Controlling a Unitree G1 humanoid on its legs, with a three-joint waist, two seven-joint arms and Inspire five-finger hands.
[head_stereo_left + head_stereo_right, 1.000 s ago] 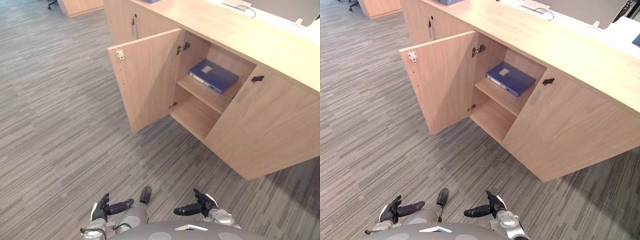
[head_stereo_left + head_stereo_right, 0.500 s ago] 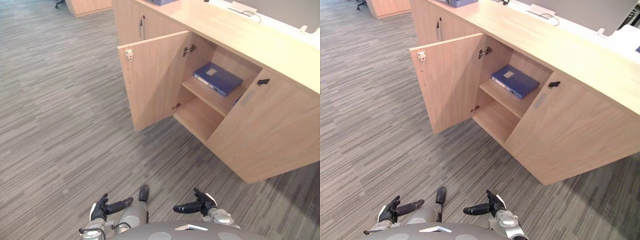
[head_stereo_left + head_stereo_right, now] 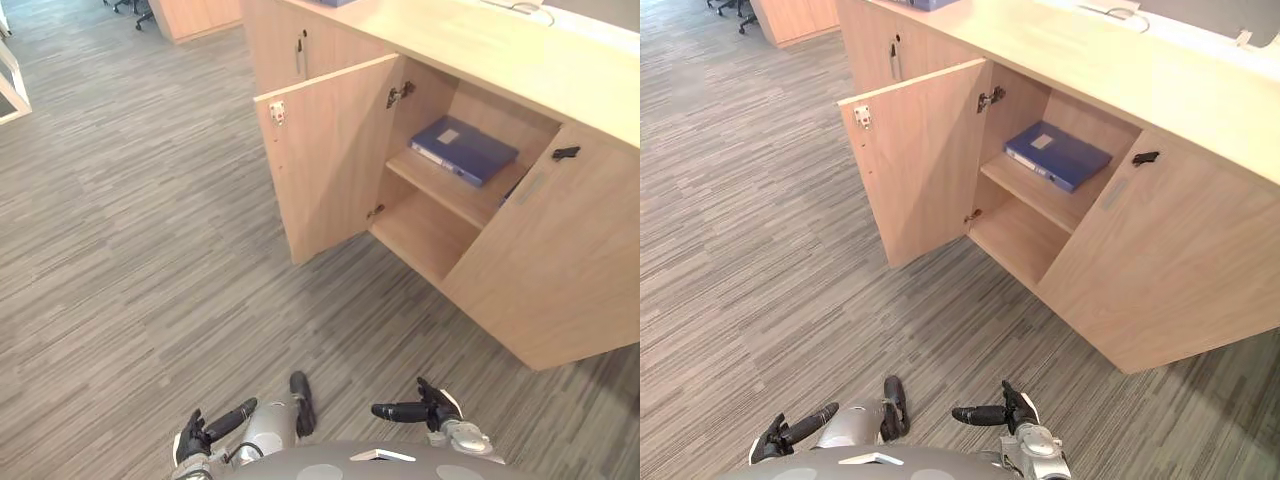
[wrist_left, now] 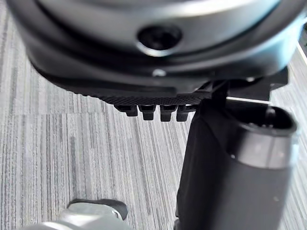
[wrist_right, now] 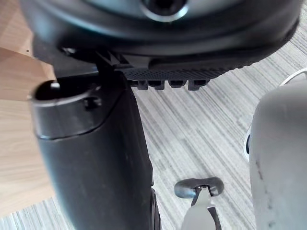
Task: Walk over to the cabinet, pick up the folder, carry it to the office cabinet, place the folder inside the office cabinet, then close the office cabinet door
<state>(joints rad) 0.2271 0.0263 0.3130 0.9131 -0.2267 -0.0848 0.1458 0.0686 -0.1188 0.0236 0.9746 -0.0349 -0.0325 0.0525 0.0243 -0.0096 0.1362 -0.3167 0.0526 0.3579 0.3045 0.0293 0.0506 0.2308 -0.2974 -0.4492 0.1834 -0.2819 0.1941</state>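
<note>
**Left eye view.** The whole scene has slid toward the right of the frame since a second ago. We read this as a move of the camera, not of the furniture. The blue folder (image 3: 463,150) lies flat on the upper shelf (image 3: 445,192) of the office cabinet (image 3: 560,280), as before. The left door (image 3: 330,155) stands swung wide open, unchanged. The left hand (image 3: 205,432) and right hand (image 3: 420,409) hang low over the carpet floor (image 3: 120,250), well apart from the door. Their fingers are stretched out and hold nothing.

**Right eye view.** We see the same layout, with the folder inside and the door's free edge toward the robot's left.

**Left wrist view.** The fingers run straight ahead in a row above bare carpet, with the thumb apart from them and the palm empty.

**Right wrist view.** We find the same spread, empty pose, with a wood panel of the cabinet beside the hand.

**Reading.** We judge the placing done and only the door closing left. The shift suggests that the robot is repositioning toward the door's outer face before it pushes.
</note>
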